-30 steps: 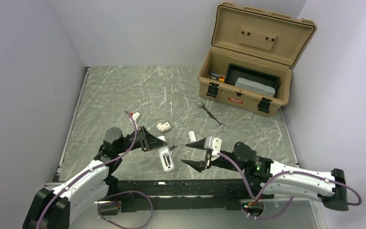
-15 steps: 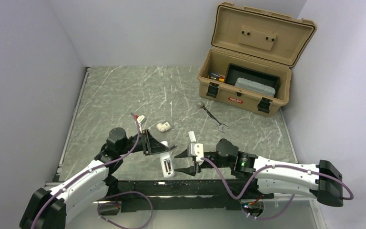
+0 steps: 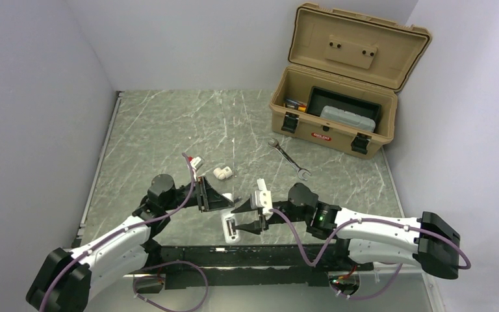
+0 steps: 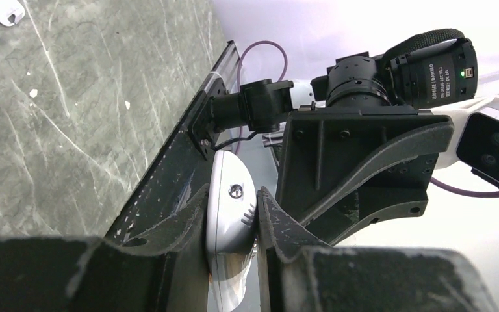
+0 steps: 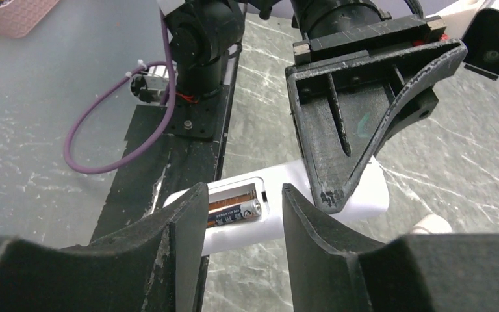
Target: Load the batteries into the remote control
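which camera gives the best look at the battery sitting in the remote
The right wrist view: the battery lies in the open compartment of the remote control, close up. The left wrist view shows only the remote's edge, pinched in the left claw. From the top external view the compartment is too small to tell.

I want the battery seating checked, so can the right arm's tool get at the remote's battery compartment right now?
Probably yes: the left tool grips the remote control by its other end, leaving the open compartment uncovered, and the right tool hangs open directly over the battery.
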